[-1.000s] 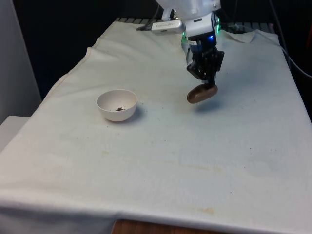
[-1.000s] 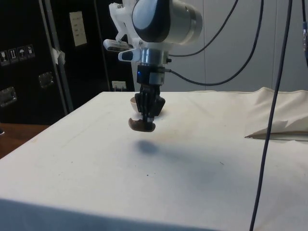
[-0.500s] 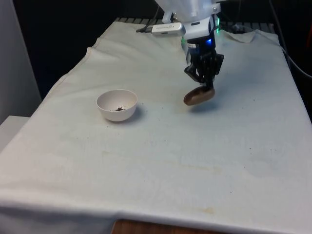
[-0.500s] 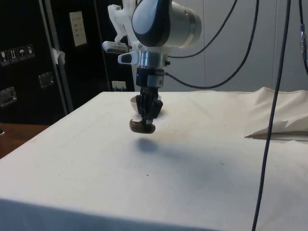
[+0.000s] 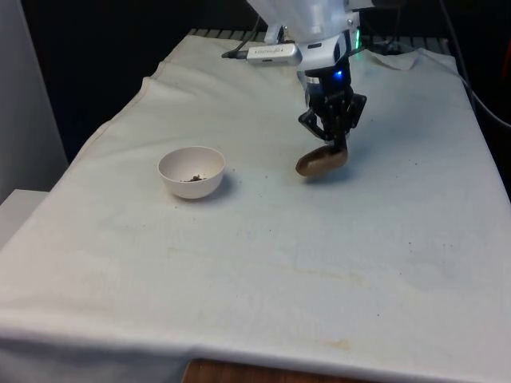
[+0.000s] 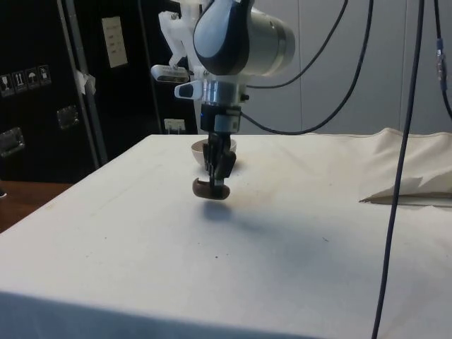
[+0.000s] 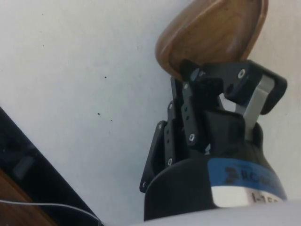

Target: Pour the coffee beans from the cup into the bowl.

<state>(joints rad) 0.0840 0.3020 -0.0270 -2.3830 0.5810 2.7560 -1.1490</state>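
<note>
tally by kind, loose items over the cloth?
Wooden cup, tilted, gripped at its rim by the gripper: 1
White bowl holding a few dark beans: 1
Total: 2

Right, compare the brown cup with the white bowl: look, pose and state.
The cup is brown and wooden-looking; the bowl is white. The cup hangs tilted in the gripper, above the cloth; the bowl sits upright on it, towards the front view's left. The bowl holds a few dark bits; the cup's contents cannot be made out. Both are small, round, open vessels.
</note>
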